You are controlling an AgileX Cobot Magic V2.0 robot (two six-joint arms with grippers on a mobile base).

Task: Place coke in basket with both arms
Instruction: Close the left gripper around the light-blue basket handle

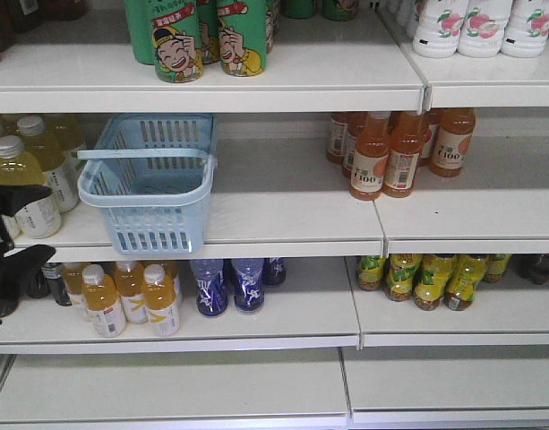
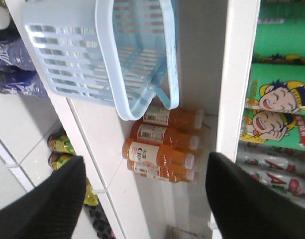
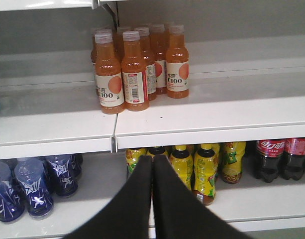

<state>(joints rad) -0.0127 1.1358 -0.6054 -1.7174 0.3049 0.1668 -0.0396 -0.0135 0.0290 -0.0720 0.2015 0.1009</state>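
The coke bottles show on the lower shelf at the right. The light blue basket [image 1: 153, 235] stands on the middle shelf at the left, its handle [image 1: 141, 153] lying across the rim; in the left wrist view the basket [image 2: 67, 64] fills the top. My left gripper [image 1: 50, 221] is at the far left edge, beside the basket and apart from it. It is open [image 2: 146, 162] with nothing between its fingers. My right gripper [image 3: 152, 158] is shut and empty, in front of the lower shelf, below the orange bottles.
Orange bottles [image 1: 399, 152] stand right of the basket on the same shelf [image 1: 283, 210]. Green cans [image 1: 207, 36] sit on the shelf above. Below are yellow bottles [image 1: 131, 296], blue bottles [image 1: 229, 285], and dark cola bottles [image 3: 281, 157] at the far right.
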